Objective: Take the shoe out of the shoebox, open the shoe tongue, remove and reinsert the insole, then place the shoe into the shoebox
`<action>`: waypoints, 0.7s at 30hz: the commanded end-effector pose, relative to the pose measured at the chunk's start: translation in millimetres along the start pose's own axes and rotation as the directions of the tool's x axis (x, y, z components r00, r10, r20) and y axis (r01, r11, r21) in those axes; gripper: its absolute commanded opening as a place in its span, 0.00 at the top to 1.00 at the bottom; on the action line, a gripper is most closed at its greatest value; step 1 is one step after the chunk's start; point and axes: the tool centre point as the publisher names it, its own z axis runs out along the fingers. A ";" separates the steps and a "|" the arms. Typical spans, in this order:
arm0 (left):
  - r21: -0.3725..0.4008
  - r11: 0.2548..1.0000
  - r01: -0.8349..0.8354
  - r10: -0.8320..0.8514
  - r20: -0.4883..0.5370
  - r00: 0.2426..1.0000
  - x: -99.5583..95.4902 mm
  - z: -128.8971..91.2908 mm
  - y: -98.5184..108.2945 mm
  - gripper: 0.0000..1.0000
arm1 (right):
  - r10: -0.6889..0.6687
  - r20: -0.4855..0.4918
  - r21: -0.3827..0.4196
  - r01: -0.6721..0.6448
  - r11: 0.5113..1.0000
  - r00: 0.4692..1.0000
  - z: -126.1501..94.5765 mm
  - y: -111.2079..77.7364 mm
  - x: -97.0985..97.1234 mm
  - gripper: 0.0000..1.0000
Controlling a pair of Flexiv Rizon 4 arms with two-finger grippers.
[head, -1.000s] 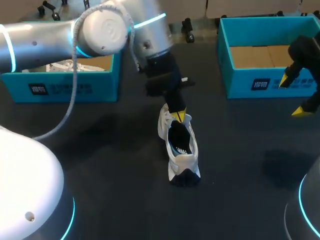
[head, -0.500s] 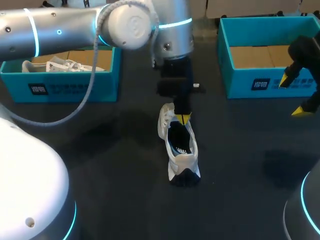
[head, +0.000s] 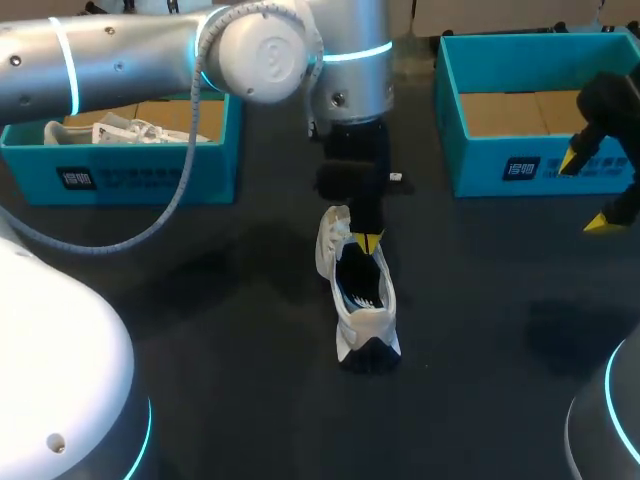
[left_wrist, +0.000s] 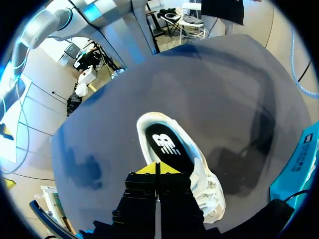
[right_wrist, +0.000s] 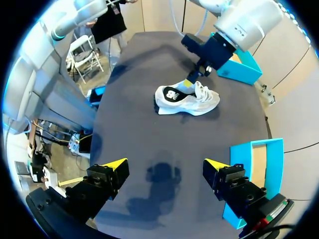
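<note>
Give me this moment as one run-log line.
left tool shut at shoe opening | right tool open, away from shoe | shoe sole-down on table

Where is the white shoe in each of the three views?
Head view: shoe mid-table, left tool at its opening.
Left wrist view: shoe directly ahead of the left tool.
Right wrist view: shoe far ahead of the right tool, across the table.
Shared landmark: the left tool at the shoe.

Shoebox label [head: 521, 168] — print unreadable.
</note>
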 end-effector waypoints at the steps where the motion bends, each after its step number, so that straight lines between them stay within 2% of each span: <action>1: -0.040 0.999 -0.014 0.013 -0.009 1.000 4.5 -5.4 -16.1 1.00 | 0.002 -0.004 0.003 -0.002 1.000 1.000 0.4 0.8 -2.3 0.00; 5: -0.050 0.999 -0.006 0.004 -0.038 0.999 4.4 -2.2 -23.9 1.00 | 0.002 -0.004 0.003 -0.002 1.000 1.000 0.4 0.8 -2.3 0.00; 10: -0.068 0.995 0.075 -0.081 -0.096 0.992 7.4 7.4 -23.4 1.00 | 0.002 -0.004 0.003 -0.002 1.000 1.000 0.4 0.8 -2.3 0.00; 16: -0.095 0.981 0.170 -0.181 -0.115 0.977 9.0 12.3 -20.1 1.00 | 0.002 -0.004 0.003 -0.002 1.000 1.000 0.4 0.8 -2.3 0.00; 18: -0.126 0.973 0.194 -0.208 -0.109 0.972 9.8 13.3 -18.0 1.00 | 0.002 -0.004 0.003 -0.002 1.000 1.000 0.4 0.8 -2.3 0.00; 21: -0.126 0.973 0.194 -0.208 -0.109 0.972 9.8 13.3 -18.0 1.00 | 0.002 -0.004 0.003 -0.002 1.000 1.000 0.4 0.8 -2.3 0.00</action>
